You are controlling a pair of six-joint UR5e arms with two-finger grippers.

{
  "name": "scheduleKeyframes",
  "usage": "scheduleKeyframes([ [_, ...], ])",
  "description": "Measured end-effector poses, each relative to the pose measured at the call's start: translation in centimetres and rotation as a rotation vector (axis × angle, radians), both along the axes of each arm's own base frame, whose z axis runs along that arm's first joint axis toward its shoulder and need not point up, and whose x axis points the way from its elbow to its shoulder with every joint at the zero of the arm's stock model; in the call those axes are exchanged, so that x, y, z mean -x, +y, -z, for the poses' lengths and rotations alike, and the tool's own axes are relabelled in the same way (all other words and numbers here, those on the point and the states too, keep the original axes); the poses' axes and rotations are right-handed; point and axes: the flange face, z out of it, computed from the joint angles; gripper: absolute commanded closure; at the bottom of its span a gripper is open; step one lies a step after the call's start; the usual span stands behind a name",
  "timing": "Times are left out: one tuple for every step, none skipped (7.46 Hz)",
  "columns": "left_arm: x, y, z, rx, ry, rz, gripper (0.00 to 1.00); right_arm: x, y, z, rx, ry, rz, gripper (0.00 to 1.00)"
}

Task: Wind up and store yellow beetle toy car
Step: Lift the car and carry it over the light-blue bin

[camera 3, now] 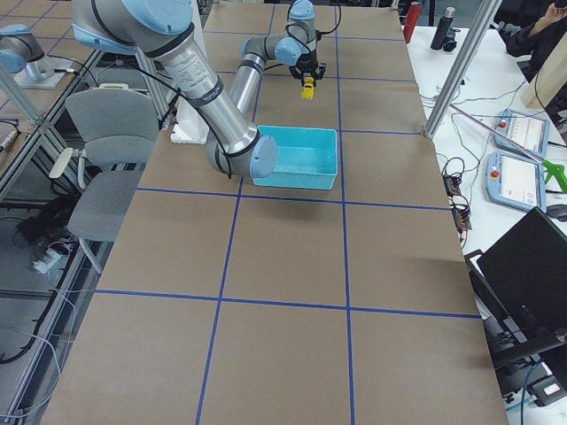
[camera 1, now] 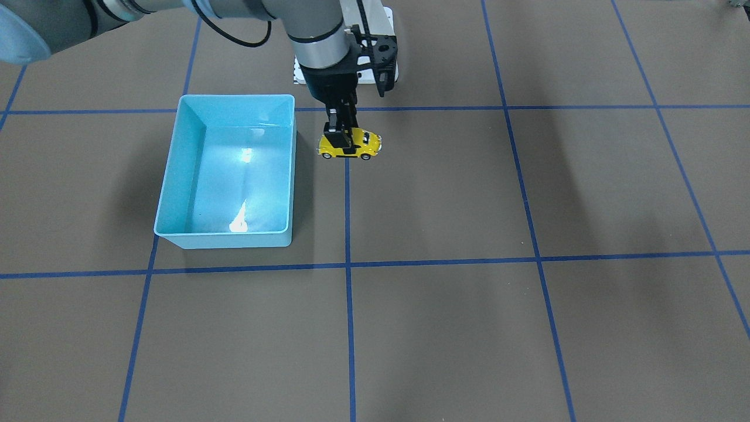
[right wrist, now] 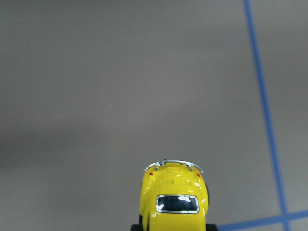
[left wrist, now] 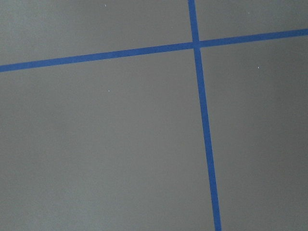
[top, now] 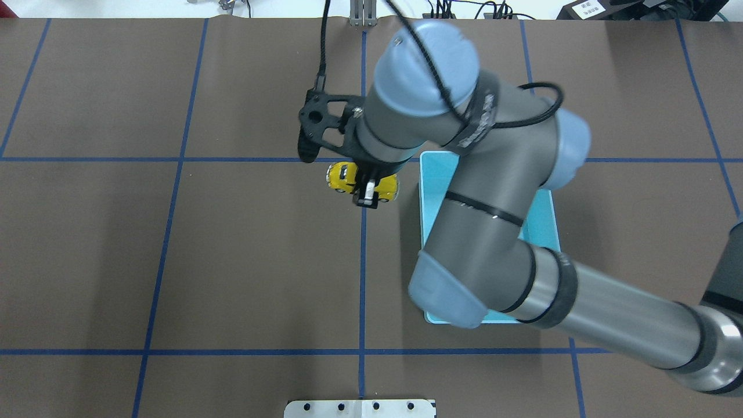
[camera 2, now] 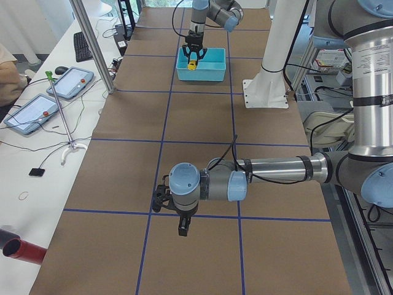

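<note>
The yellow beetle toy car (camera 1: 351, 145) is at the table's middle, in the air over a blue tape line, just beside the light blue bin (camera 1: 176, 170) and outside it. My right gripper (camera 1: 343, 136) points straight down and is shut on the car's roof and sides. The wheels are off the table. The car also shows in the overhead view (top: 342, 176) and in the right wrist view (right wrist: 175, 202), seen from behind. The bin (top: 430, 191) is empty and half hidden under my right arm. My left gripper (camera 2: 183, 228) hangs low over bare table, far from the car; I cannot tell its state.
The robot's white base plate (top: 360, 408) lies at the table's near edge. Tablets (camera 2: 67, 83) and a thin stand (camera 2: 61, 123) are on the side bench. The left wrist view shows only brown table with blue tape lines (left wrist: 202, 120).
</note>
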Motion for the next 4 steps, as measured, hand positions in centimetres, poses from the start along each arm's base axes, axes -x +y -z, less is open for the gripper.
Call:
scheduleKeyframes([
  [0.0, 0.0, 0.0, 0.000, 0.000, 0.000, 0.00, -4.6, -0.7, -2.2, -0.035, 0.020, 0.028, 1.00],
  [0.0, 0.0, 0.0, 0.001, 0.000, 0.000, 0.00, -7.5, -0.6, -5.3, -0.074, 0.050, 0.064, 1.00],
  [0.0, 0.0, 0.0, 0.000, 0.000, 0.000, 0.00, -8.8, -0.2, -8.7, -0.100, 0.082, 0.100, 1.00],
  [0.0, 0.0, 0.0, 0.000, 0.000, 0.000, 0.00, -8.6, 0.5, -12.1, -0.120, 0.106, 0.124, 1.00],
])
